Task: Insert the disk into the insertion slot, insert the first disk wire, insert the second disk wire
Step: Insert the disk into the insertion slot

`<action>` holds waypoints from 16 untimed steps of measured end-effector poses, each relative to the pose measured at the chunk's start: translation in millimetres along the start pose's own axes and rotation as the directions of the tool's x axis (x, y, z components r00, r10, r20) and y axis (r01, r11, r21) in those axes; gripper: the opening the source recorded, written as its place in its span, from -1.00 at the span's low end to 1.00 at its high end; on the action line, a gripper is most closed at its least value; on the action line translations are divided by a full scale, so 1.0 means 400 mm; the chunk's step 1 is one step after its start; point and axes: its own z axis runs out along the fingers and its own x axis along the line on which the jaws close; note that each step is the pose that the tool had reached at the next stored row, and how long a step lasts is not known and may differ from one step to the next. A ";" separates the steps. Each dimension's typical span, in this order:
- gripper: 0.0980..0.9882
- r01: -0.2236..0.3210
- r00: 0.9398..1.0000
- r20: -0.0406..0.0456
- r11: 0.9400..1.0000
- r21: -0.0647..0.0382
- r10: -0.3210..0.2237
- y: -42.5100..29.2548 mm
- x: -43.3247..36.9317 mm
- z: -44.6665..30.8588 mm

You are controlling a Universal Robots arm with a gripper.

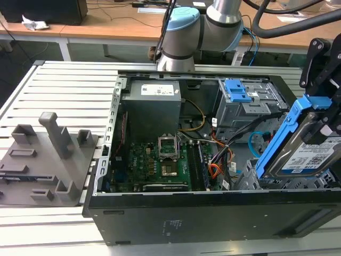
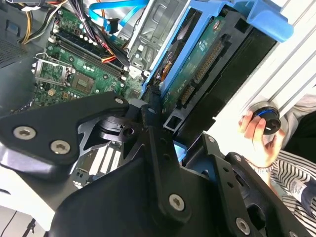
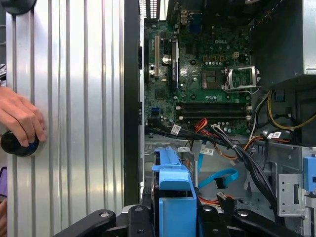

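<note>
Disk (image 1: pixel 313 153): silver-grey, white label, blue carrier, tilted, clamped in gripper (image 3: pixel 175 217).

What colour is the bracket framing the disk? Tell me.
Bright blue bracket on the disk, best in the exterior view.

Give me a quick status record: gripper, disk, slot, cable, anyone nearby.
gripper: shut on the disk
disk: tilted, lower end at the slot, not seated
slot: metal cage inside the computer case
blue cable: loose, not plugged into the disk
hand: on a black knob on the table
</note>
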 end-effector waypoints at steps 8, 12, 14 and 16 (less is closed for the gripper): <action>-0.40 0.000 1.000 0.000 1.000 0.000 0.000 -0.010 -0.028 0.001; -0.40 0.000 1.000 0.000 1.000 0.000 0.000 -0.010 -0.059 0.002; -0.40 0.000 1.000 0.000 1.000 0.000 0.000 -0.011 -0.061 0.005; -0.40 0.000 1.000 0.000 1.000 0.000 0.000 -0.011 -0.061 0.010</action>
